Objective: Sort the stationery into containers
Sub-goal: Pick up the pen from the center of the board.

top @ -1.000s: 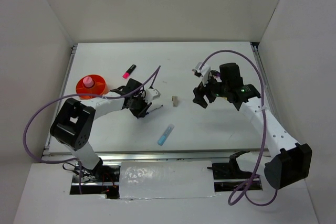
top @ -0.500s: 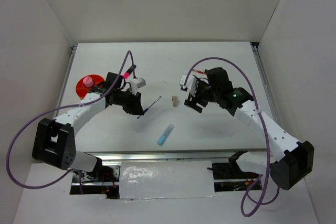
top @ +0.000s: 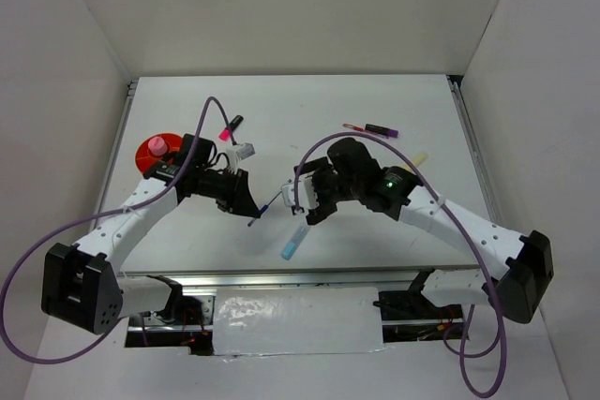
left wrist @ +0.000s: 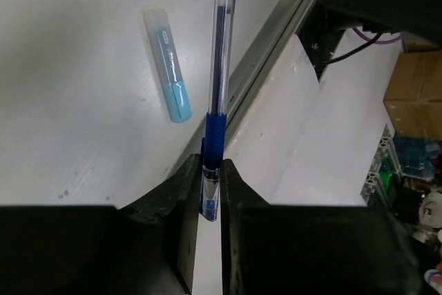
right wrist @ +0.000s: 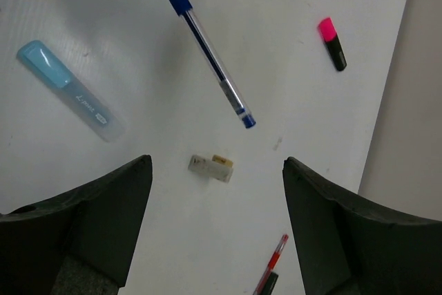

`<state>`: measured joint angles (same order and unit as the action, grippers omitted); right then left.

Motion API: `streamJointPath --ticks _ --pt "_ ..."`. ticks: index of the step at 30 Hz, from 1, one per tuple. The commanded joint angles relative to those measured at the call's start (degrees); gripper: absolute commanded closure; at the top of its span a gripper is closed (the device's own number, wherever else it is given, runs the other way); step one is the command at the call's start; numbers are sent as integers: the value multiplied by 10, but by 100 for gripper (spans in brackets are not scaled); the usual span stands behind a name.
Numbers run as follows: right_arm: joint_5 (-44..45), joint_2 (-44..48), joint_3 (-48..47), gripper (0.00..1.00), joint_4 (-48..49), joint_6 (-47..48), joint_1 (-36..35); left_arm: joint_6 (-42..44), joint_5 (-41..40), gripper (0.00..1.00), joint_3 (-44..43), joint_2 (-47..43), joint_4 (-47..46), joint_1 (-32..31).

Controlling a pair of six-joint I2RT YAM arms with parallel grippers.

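My left gripper is shut on the grip end of a thin blue pen, which sticks out toward the right arm above the table. In the left wrist view the pen runs straight out from the closed jaws. My right gripper hangs open over the tiny beige block, which lies between its spread fingers and apart from both. A light blue highlighter lies just in front of it. The orange cup at the left holds a pink item.
A pink highlighter with a black cap lies behind the left arm. A red pen and a purple-black marker lie at the back right, with a yellow highlighter nearer. The table's front rail is close.
The left arm lifted the blue pen. The right arm swung left over the beige block, uncovering the red pen, purple-black marker and yellow highlighter.
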<state>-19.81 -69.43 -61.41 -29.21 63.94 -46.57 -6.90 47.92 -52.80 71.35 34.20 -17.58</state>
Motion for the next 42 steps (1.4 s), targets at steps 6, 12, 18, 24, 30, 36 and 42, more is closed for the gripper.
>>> streamJointPath --ticks 6,12,18,24,30,36,42 --pt "37 -44 -13 18 68 87 -65 -17 44 100 -20 -8 35 -6" --pt "49 -80 -13 31 91 120 -83 -19 68 100 -30 -1 37 -10" --pt "59 -110 -11 52 109 141 -95 -18 86 100 -36 -3 40 -9" --pt "68 -89 8 100 136 102 -92 -1 99 45 -29 -49 7 17" --pt "86 -20 62 100 154 49 -72 -86 51 1 -56 -174 -150 138" --pt "63 15 45 100 144 -124 -34 -272 19 1 -11 -266 -332 222" --pt "3 0 -41 100 127 -419 -22 -413 5 1 52 -292 -461 211"
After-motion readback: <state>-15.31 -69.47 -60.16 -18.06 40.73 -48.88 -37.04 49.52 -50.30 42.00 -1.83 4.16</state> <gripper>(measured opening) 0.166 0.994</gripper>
